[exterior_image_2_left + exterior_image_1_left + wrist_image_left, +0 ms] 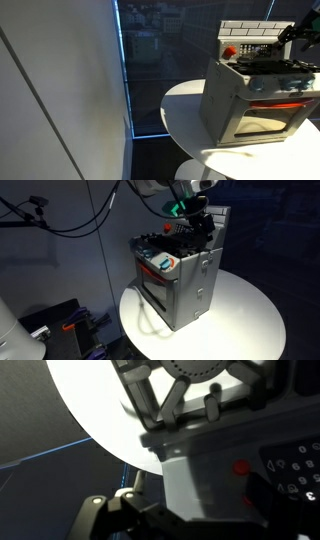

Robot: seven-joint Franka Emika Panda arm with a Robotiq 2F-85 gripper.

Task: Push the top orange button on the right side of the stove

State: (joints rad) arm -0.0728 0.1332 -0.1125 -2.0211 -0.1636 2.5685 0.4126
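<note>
A grey toy stove (190,285) stands on a round white table and also shows in another exterior view (225,95). My gripper (202,224) hovers over the stove's back top corner, and its dark fingers also show at the frame edge in an exterior view (293,35). I cannot tell whether it is open or shut. In the wrist view the stove's grey back panel fills the middle. A round red-orange button (241,468) sits on it, with a second reddish spot (251,501) just below. Dark gripper parts (150,520) cross the bottom.
The round white table (245,315) carries only the stove; its rim shows in the wrist view (95,410). A red knob (230,50) sits on the stove's back panel. Cables hang in the air, and a black work surface stands near the table. A white wall (60,90) stands close by.
</note>
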